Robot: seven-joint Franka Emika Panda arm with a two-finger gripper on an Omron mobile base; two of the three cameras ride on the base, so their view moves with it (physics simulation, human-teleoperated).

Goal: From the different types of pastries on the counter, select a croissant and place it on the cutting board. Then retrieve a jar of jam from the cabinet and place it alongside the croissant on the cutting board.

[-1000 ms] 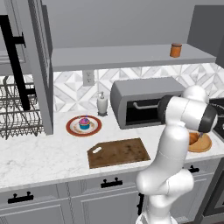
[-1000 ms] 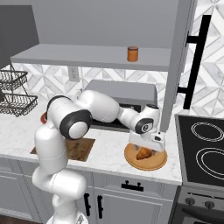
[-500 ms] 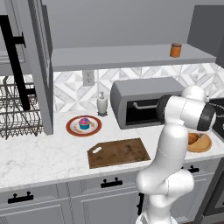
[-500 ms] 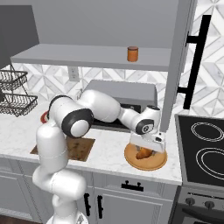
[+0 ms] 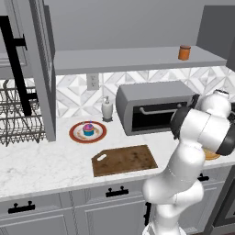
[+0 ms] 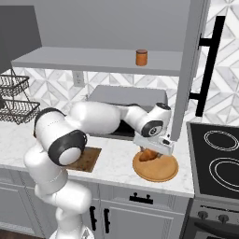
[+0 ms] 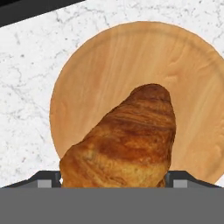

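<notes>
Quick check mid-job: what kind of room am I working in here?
A rendered home kitchen, by the look of it. A white marble-look counter runs over grey drawers, a toaster oven sits against the tiled wall, a dish rack stands at the left, and a black stovetop adjoins the counter's right end.

croissant point(image 7: 124, 144) on plate point(image 7: 105, 70), cutting board point(image 5: 125, 159) left, jar point(image 6: 141, 57) on shelf point(image 6: 93, 59)

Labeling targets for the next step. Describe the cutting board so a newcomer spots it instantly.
On the white marble counter, in front of the grey toaster oven, lies the cutting board. It is flat, dark brown and rectangular with a handle slot, unlike the round plates either side.
</notes>
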